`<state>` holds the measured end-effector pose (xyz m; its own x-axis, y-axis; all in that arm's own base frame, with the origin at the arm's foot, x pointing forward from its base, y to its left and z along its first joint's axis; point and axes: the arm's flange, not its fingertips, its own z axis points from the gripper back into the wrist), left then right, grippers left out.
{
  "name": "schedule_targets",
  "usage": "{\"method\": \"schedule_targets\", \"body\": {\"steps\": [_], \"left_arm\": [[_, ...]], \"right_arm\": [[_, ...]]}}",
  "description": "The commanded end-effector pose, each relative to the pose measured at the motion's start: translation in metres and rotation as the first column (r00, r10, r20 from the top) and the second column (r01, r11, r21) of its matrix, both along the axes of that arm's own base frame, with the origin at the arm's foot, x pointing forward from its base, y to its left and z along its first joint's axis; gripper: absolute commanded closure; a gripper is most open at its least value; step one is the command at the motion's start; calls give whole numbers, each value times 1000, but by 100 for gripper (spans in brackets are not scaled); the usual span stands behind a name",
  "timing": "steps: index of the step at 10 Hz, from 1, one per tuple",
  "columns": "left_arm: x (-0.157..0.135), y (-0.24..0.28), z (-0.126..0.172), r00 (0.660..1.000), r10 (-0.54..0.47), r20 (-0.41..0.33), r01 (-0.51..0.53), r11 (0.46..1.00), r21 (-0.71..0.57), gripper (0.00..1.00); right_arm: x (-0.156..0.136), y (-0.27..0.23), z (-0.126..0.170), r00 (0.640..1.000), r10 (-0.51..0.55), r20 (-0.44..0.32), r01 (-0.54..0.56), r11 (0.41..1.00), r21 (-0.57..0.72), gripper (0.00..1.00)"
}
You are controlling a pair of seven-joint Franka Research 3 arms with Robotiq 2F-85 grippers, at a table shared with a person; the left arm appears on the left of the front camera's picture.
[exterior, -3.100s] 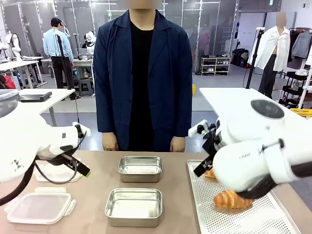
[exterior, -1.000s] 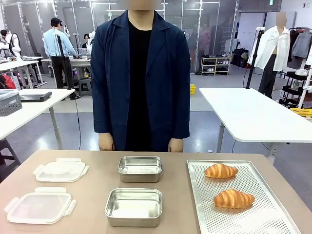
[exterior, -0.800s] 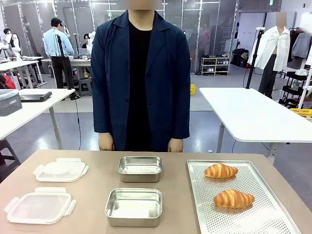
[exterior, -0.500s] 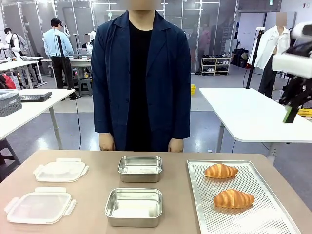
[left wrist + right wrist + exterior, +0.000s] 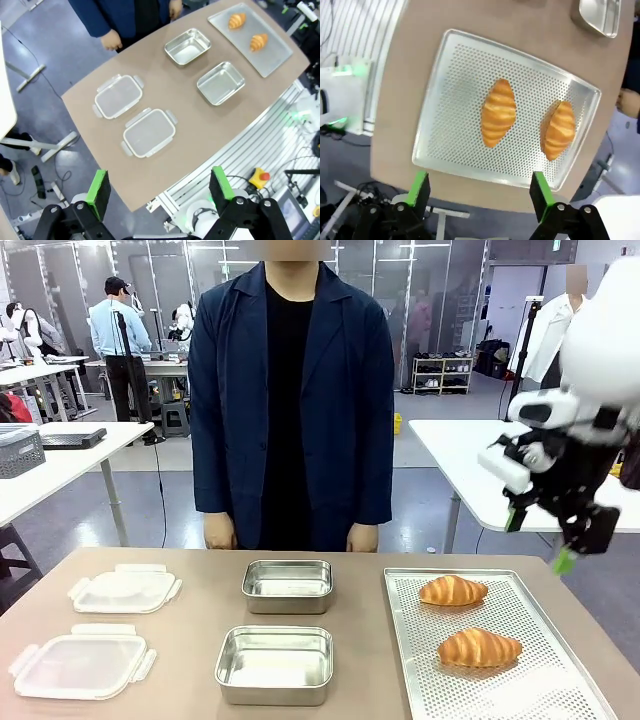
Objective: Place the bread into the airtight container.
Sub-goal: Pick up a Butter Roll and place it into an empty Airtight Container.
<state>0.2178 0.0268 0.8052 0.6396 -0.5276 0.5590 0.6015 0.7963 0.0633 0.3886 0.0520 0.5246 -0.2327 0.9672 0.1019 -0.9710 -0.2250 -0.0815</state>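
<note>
Two golden croissants, the bread, lie on a perforated metal tray [image 5: 540, 680]: one at the far end [image 5: 453, 590], one nearer [image 5: 480, 647]. My right gripper [image 5: 540, 540] hangs open in the air above the tray's far right side. Its wrist view looks straight down on both croissants [image 5: 498, 119] [image 5: 559, 130] between the open fingers of the right gripper [image 5: 480, 189]. Two open steel containers stand mid-table, far [image 5: 288, 585] and near [image 5: 275, 662]. My left gripper [image 5: 159, 189] is open, high above the table, to the left of the near container [image 5: 221, 82] and the far one [image 5: 188, 46].
Two clear clip lids lie at the table's left, far [image 5: 125, 590] and near [image 5: 80, 665]. A person in a dark jacket stands at the far edge with both hands [image 5: 220, 532] hanging by the table. White tables stand behind.
The right arm has come into the front view from the upper right and dropped lower toward the tray, gripper still open. Nothing on the table has moved.
</note>
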Motion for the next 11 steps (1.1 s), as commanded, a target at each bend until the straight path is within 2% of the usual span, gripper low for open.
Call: {"method": "schedule_targets", "body": {"steps": [1,4,6,8,9,10,11], "left_arm": [[-1,0,1,1000,-11,1,11,1000,0,0],[-1,0,1,1000,-11,1,11,1000,0,0],[-1,0,1,1000,-11,1,11,1000,0,0],[-1,0,1,1000,-11,1,11,1000,0,0],[-1,0,1,1000,-11,1,11,1000,0,0],[-1,0,1,1000,-11,1,11,1000,0,0],[-1,0,1,1000,-11,1,11,1000,0,0]], "right_arm": [[0,9,-34,998,-44,35,43,999,9,0],[8,10,-96,993,-111,41,110,993,31,0],[8,16,-130,982,-162,99,163,987,-2,0],[9,12,-149,974,-210,84,209,978,30,0],[9,12,-156,969,-228,95,226,974,36,0],[13,11,-166,960,-243,142,248,969,-15,0],[17,10,-175,956,-265,126,267,964,0,0]]}}
